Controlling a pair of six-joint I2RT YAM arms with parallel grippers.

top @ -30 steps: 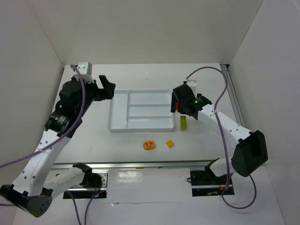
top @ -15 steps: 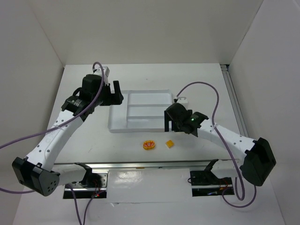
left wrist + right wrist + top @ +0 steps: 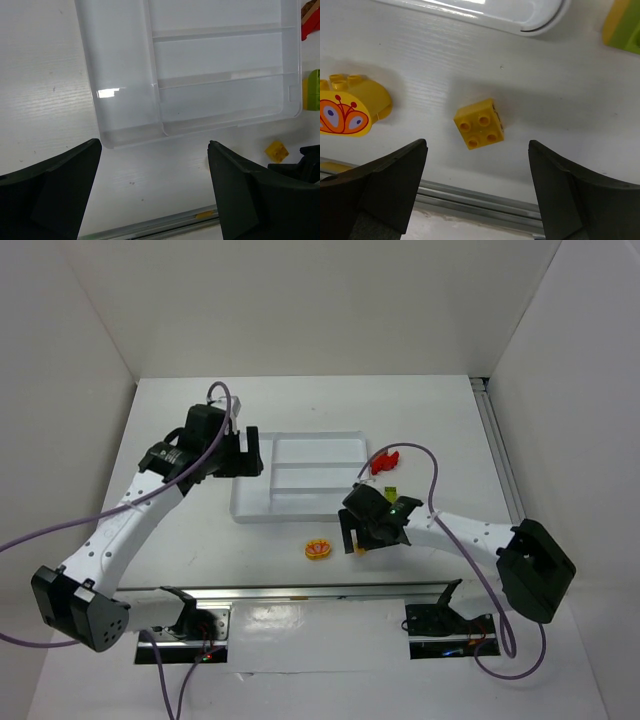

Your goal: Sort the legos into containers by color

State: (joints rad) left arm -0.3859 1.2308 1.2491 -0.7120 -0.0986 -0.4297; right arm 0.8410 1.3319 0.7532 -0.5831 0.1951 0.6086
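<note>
Tray [image 3: 125, 75] empty; sorting not begun. Right fingers [image 3: 385, 185], wide open, hover over the yellow brick [image 3: 479, 124] on the table [image 3: 250, 550]; left fingers [image 3: 55, 190] open, empty.

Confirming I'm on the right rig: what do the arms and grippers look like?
The left arm and right arm have white links with black joint housings, and each trails a purple cable. A small green light glows near the right wrist. The left gripper and right gripper have broad, dark, wedge-shaped fingers.

yellow brick [image 3: 479, 123] lies between spread right fingers [image 3: 390, 187]; table [image 3: 560, 90] beneath
</note>
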